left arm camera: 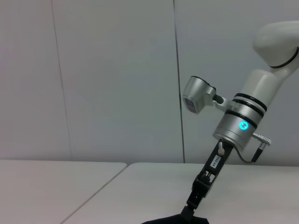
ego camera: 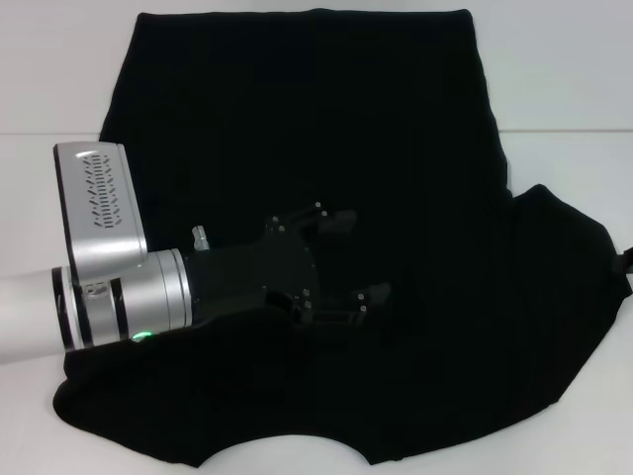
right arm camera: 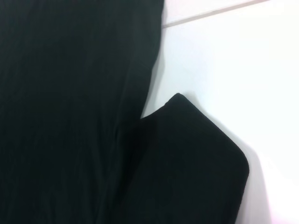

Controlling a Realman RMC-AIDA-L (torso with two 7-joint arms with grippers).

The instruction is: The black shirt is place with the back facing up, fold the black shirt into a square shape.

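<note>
White tabletop [ego camera: 564,168] is carrying a large plain black soft cloth T-shirt [ego camera: 326,129], spread flat and filling most of the head view. Nearest, its curved collar edge is lying at the front. Above the shirt's middle, the left end effector [ego camera: 346,259] is hovering with fingers apart, gripping nothing. Farther right, the right end effector [left arm camera: 196,198] is touching the sleeve edge; its fingers are closed. Folding well likely means pinching one layer cleanly and keeping edges aligned.

Bright, even overhead light. The black shirt [ego camera: 297,119] shows no detail. Soft shadow falls on the tabletop [right arm camera: 224,60] beside its sleeve.
</note>
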